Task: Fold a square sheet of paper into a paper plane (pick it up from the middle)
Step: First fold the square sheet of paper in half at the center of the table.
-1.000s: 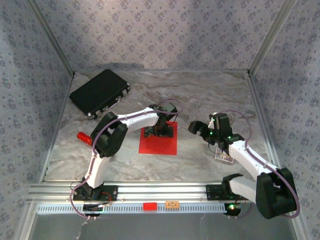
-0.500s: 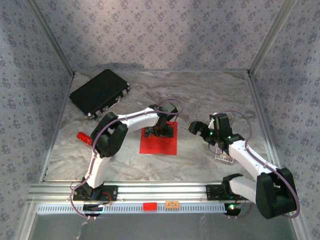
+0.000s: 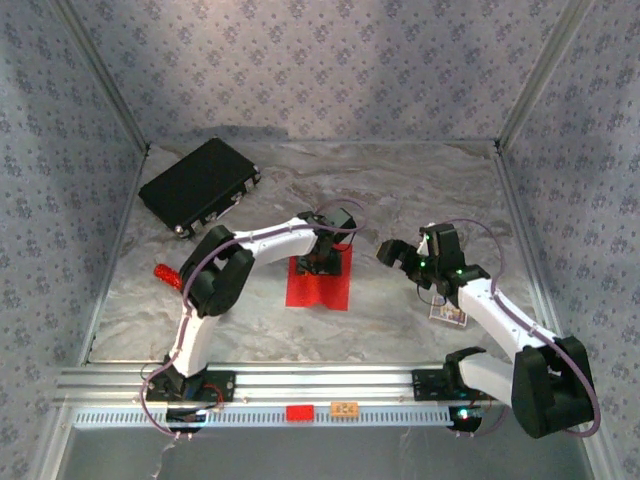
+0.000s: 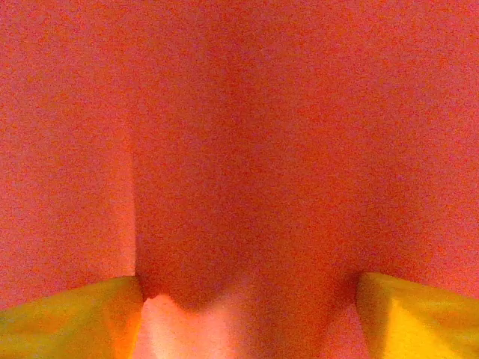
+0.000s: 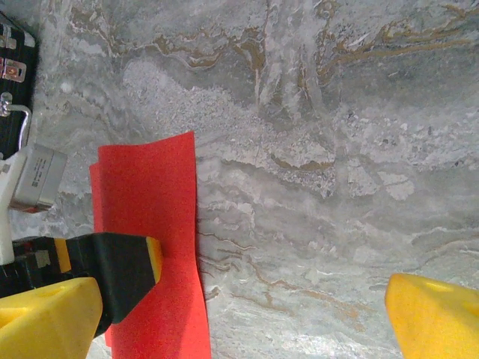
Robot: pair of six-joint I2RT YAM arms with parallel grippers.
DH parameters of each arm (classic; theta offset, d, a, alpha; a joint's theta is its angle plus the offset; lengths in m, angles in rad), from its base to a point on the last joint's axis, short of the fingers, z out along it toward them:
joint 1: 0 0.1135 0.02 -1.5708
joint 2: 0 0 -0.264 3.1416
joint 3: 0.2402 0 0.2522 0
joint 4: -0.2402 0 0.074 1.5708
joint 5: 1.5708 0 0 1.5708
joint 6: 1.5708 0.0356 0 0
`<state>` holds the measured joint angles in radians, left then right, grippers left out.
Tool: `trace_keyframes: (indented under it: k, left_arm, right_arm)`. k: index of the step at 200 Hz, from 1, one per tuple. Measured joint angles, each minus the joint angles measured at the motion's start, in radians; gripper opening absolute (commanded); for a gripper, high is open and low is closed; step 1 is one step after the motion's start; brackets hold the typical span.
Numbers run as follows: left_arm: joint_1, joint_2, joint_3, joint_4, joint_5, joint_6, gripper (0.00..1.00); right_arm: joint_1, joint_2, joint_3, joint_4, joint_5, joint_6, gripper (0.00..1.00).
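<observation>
Top external: sheet [image 3: 318, 283] lies mid-worktop [image 3: 420, 190], humped. Step: middle pickup. Left gripper [image 3: 322, 264] planted on it, jaws part-way apart, paper ridged between, not yet pinched; next calls for full closing, then lift. Right gripper [image 3: 393, 254] spread wide, empty. Case [image 3: 200, 185], far left corner: closed, contents hidden.

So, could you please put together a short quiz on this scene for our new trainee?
1. True or false: the right gripper holds the square sheet of paper.
2. Which gripper presses on the sheet? A: left gripper. B: right gripper.
3. Fill in: the black case lies at the far ____ corner of the table.
Key: 1 false; 2 A; 3 left.
</observation>
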<state>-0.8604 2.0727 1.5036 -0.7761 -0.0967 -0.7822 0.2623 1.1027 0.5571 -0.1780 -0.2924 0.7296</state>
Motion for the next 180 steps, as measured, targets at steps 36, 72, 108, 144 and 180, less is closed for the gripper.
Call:
trace_keyframes:
  k: [36, 72, 108, 144, 180]
  left_arm:
    - [0.0, -0.02, -0.029, 0.03, -0.005, -0.002, 0.53]
    - [0.001, -0.07, -0.098, 0.112, 0.011, -0.001, 0.5]
    - [0.021, -0.146, -0.187, 0.266, 0.129, -0.011, 0.48]
    - [0.067, -0.199, -0.266, 0.444, 0.277, -0.047, 0.48]
    - [0.092, -0.206, -0.294, 0.601, 0.434, -0.088, 0.48]
  right_arm:
    - [0.0, 0.045, 0.069, -0.058, 0.007, 0.001, 0.99]
    - [0.0, 0.097, 0.087, -0.062, -0.019, 0.011, 0.99]
    - [-0.002, 0.114, 0.083, -0.039, -0.051, 0.025, 0.99]
    - [-0.018, 0.093, 0.047, 0.019, -0.065, 0.06, 0.99]
    - [-0.031, 0.084, 0.028, 0.07, -0.1, 0.102, 0.99]
